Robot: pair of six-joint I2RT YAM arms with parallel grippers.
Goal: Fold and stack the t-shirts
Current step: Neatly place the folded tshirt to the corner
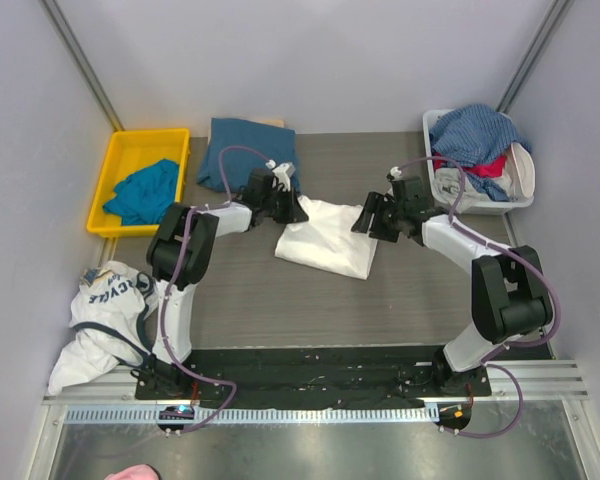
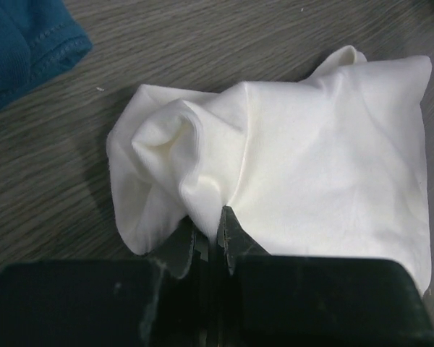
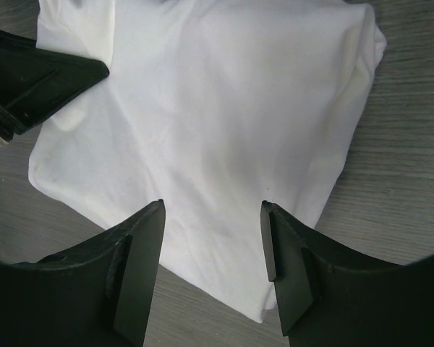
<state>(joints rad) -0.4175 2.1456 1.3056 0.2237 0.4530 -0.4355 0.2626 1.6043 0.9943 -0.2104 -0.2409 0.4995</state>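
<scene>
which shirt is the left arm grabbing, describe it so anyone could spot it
Start at the middle of the grey table, between the two arms. The folded white t-shirt lies there, its far left corner pinched by the left gripper. It is the only plain white cloth; the blue shirt lies behind it, the printed white one hangs off the left edge.

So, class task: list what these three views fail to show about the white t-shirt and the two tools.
- White t-shirt, top view: far corners hidden under both tools.
- Left tool, left wrist view: shut on a white fold; pad tips buried in cloth.
- Right tool, right wrist view: open; cloth contact unclear.
- Shirt's underside: unseen in every view.
</scene>
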